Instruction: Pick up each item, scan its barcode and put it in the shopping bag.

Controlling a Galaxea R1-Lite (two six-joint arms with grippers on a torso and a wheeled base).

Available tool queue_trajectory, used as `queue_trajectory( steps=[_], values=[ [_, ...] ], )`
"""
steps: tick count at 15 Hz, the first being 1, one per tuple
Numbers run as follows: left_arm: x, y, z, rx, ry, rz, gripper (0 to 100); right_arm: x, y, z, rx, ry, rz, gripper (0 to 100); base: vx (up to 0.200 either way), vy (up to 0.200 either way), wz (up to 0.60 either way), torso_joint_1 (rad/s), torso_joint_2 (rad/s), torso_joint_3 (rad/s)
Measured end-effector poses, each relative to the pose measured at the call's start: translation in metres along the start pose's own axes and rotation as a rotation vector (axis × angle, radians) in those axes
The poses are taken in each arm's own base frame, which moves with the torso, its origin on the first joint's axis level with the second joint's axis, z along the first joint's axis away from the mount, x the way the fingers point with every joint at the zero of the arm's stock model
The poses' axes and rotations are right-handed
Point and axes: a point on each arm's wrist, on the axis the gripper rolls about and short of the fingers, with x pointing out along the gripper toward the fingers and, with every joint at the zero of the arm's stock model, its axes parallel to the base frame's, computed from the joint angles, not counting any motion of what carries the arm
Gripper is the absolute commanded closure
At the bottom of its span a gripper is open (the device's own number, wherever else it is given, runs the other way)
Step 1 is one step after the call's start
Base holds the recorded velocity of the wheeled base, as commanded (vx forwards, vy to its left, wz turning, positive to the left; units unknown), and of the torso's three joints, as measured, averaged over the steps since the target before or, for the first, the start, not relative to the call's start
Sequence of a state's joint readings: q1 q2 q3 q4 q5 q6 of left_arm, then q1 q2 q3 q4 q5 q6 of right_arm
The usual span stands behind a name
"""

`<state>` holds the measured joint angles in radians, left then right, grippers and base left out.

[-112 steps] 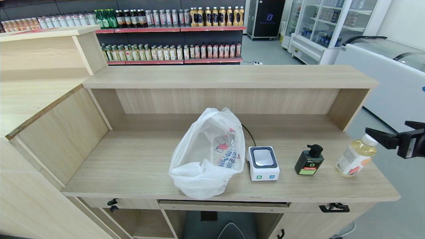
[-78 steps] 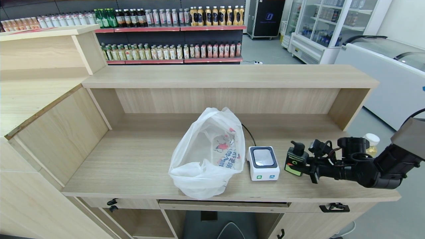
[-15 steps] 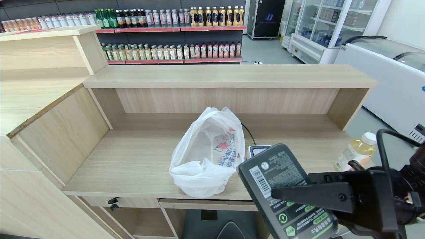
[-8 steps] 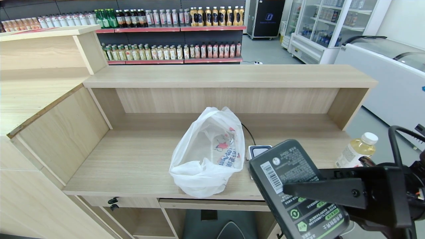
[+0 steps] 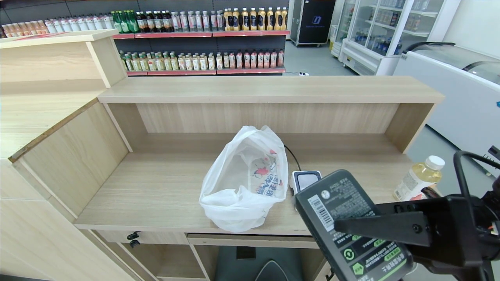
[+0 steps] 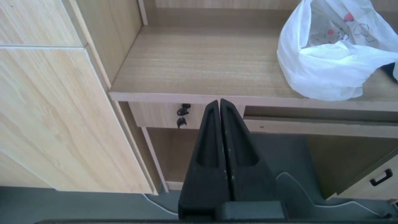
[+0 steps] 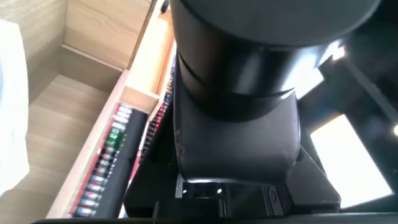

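Observation:
My right gripper (image 5: pixel 345 230) is shut on the dark pump bottle (image 5: pixel 347 218), held up close in the head view. The bottle is tilted over, its back label and barcode (image 5: pixel 320 212) turned up. Behind it the white scanner (image 5: pixel 302 178) shows partly on the counter. The white plastic shopping bag (image 5: pixel 242 183) stands open to the scanner's left. In the right wrist view the bottle's black pump top (image 7: pixel 236 93) is very near. My left gripper (image 6: pixel 219 106) is shut on nothing, low in front of the counter's front edge, the bag (image 6: pixel 336 53) farther off.
A bottle of yellow liquid with a white cap (image 5: pixel 420 177) stands at the counter's right end. The wooden counter (image 5: pixel 156 191) has a raised back ledge and side walls. Drawers with black handles (image 5: pixel 133 237) sit under its front edge.
Since the earliest frames my right gripper took the pump bottle off the counter and drew it toward me, in front of the scanner. In the last second it shifted a little right and down.

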<state>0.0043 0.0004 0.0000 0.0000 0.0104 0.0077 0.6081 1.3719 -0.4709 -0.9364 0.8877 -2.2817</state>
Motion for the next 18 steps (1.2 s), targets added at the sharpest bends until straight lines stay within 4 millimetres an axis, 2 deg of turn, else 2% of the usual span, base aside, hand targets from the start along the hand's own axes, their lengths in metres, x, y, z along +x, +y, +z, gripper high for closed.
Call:
queue_trajectory(
  steps=[1, 3, 6, 8, 10, 11, 12, 14, 15, 18],
  values=[
    [0.0, 0.0, 0.0, 0.0, 0.0, -0.001, 100, -0.004, 0.0, -0.002, 0.027, 0.013, 0.013, 100, 0.0, 0.0, 0.0, 0.0, 0.0, 0.0],
    [0.0, 0.0, 0.0, 0.0, 0.0, -0.001, 100, -0.024, 0.006, -0.009, 0.127, 0.088, 0.101, 100, 0.0, 0.0, 0.0, 0.0, 0.0, 0.0],
    [0.0, 0.0, 0.0, 0.0, 0.0, 0.0, 100, -0.079, 0.019, -0.016, 0.429, 0.294, 0.304, 100, 0.0, 0.0, 0.0, 0.0, 0.0, 0.0],
    [0.0, 0.0, 0.0, 0.0, 0.0, 0.0, 100, -0.127, 0.013, -0.021, 0.732, 0.589, 0.367, 100, 0.0, 0.0, 0.0, 0.0, 0.0, 0.0],
    [0.0, 0.0, 0.0, 0.0, 0.0, 0.0, 100, -0.164, -0.005, -0.021, 1.113, 0.995, 0.266, 100, 0.0, 0.0, 0.0, 0.0, 0.0, 0.0],
    [0.0, 0.0, 0.0, 0.0, 0.0, -0.001, 100, -0.176, -0.013, -0.021, 1.267, 1.261, 0.156, 100, 0.0, 0.0, 0.0, 0.0, 0.0, 0.0],
    [0.0, 0.0, 0.0, 0.0, 0.0, 0.0, 100, -0.184, -0.02, -0.022, 1.347, 1.534, 0.02, 100, 0.0, 0.0, 0.0, 0.0, 0.0, 0.0],
    [0.0, 0.0, 0.0, 0.0, 0.0, 0.0, 100, -0.191, -0.02, -0.024, 1.434, 1.935, -0.299, 100, 0.0, 0.0, 0.0, 0.0, 0.0, 0.0],
    [0.0, 0.0, 0.0, 0.0, 0.0, 0.0, 100, -0.192, -0.014, -0.025, 1.436, 2.028, -0.372, 100, 0.0, 0.0, 0.0, 0.0, 0.0, 0.0],
    [0.0, 0.0, 0.0, 0.0, 0.0, 0.0, 100, -0.19, 0.006, -0.021, 1.45, 2.055, -0.415, 100, 0.0, 0.0, 0.0, 0.0, 0.0, 0.0]
  ],
)
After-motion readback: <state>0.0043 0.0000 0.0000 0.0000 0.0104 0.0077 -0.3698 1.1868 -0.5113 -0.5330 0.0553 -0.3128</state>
